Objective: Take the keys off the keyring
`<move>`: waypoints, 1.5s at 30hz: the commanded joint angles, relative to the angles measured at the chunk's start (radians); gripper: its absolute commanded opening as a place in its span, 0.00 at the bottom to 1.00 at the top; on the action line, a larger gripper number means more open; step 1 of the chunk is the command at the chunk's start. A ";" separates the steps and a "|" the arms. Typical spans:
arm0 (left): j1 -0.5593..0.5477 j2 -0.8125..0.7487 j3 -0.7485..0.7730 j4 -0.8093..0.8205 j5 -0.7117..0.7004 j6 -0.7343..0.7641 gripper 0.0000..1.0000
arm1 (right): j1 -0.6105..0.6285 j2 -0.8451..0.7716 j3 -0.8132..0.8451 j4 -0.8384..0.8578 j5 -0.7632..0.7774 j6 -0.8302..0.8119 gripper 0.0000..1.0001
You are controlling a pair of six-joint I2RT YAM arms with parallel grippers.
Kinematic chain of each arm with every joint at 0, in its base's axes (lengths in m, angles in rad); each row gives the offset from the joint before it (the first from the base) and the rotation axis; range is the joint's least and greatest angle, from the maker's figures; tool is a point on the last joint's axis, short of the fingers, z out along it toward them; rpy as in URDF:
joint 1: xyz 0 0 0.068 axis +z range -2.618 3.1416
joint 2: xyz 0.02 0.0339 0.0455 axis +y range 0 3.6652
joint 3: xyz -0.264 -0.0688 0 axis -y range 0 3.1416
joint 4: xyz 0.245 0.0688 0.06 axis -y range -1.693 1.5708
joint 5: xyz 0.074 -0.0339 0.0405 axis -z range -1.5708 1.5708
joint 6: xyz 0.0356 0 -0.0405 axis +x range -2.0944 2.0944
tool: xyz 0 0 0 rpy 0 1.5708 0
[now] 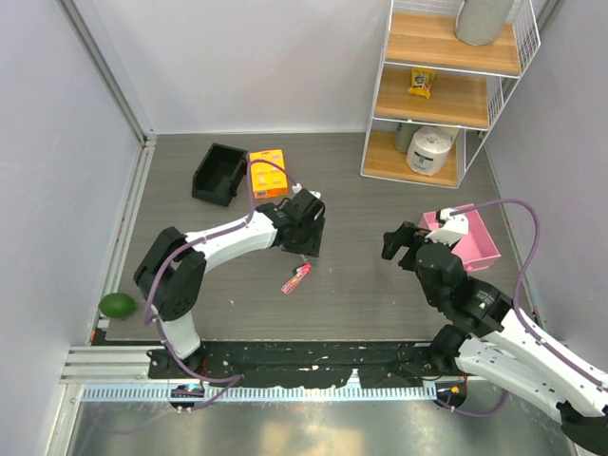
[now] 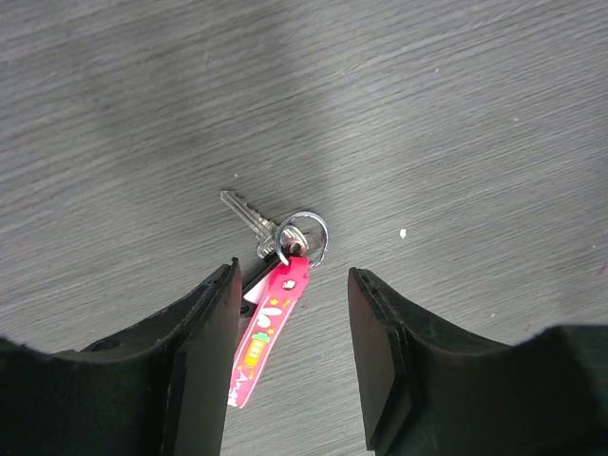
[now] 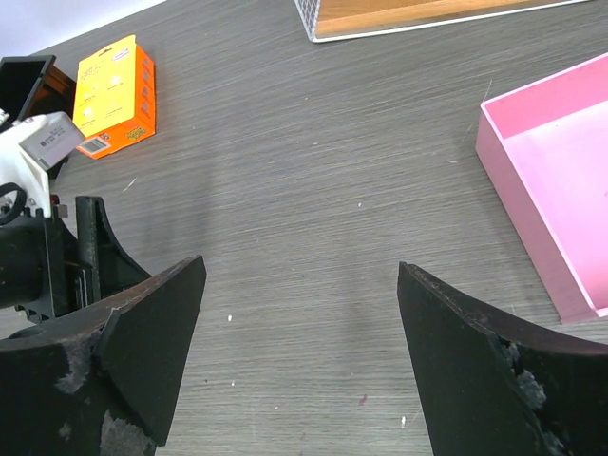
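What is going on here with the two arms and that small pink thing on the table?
The left gripper hangs open over the keyring, a pink strap with a metal ring, which lies on the table. The keys appear to be on the ring, so nothing has been removed yet. The right gripper is also open and empty, off to the side near the pink tray.

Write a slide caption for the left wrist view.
Open left tool above the pink keyring, silver key attached, on grey table.
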 commanded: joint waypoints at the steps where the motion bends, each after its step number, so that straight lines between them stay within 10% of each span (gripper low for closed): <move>1: -0.013 0.019 0.035 -0.029 -0.025 -0.031 0.54 | -0.003 -0.035 -0.018 0.010 0.044 -0.016 0.88; 19: -0.036 0.133 0.055 -0.014 -0.025 -0.042 0.50 | -0.004 -0.086 -0.029 0.001 0.027 -0.014 0.89; 25: -0.035 0.159 0.065 -0.006 -0.037 -0.051 0.42 | -0.004 -0.086 -0.029 -0.007 0.026 -0.013 0.89; 28: -0.030 0.143 0.050 -0.003 -0.058 -0.051 0.22 | -0.004 -0.086 -0.027 -0.005 0.024 -0.013 0.89; 31: -0.030 0.091 0.017 0.030 -0.062 -0.036 0.00 | -0.004 -0.080 -0.029 -0.005 0.023 -0.010 0.89; 45: -0.032 -0.422 -0.204 0.096 0.003 0.162 0.00 | -0.007 0.011 -0.081 0.189 -0.280 -0.160 0.84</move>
